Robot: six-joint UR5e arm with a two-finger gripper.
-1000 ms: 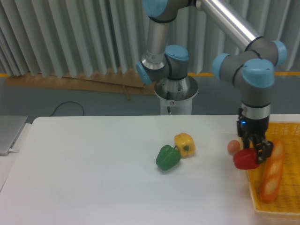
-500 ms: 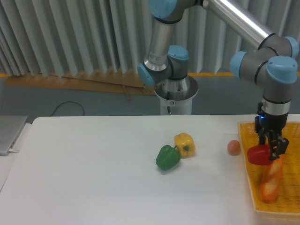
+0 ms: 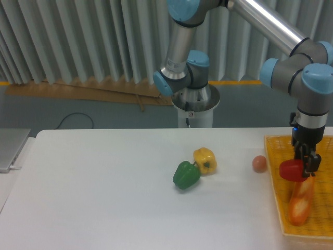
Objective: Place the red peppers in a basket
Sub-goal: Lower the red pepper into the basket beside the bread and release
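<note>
- Over the left part of the basket (image 3: 274, 179), the end effector (image 3: 306, 163) is seen pointing straight down, its fingers closed on the red pepper (image 3: 292, 170).
- The pepper is gripped from above and is seen mostly to the left of the fingers, so the hold is judged to be off-centre; a slip or a twist in the grip could follow from that.
- Just below and to the right of the pepper, a long orange-red loaf-like item (image 3: 300, 200) is lying in the basket; whether the two are touching cannot be told. If the pepper were released here, it could land on that item and roll.
- The basket's left rim is close by on the pepper's left, so a roll that way could carry it back over the rim onto the worktop (image 3: 104, 192).
- A further descent could press the fingers into the loaf-like item.
- Outside the basket, a small pinkish fruit (image 3: 259, 164) is found near the rim, and the yellow pepper (image 3: 204, 160) and green pepper (image 3: 186, 175) lie together, well apart from the end effector.
</note>
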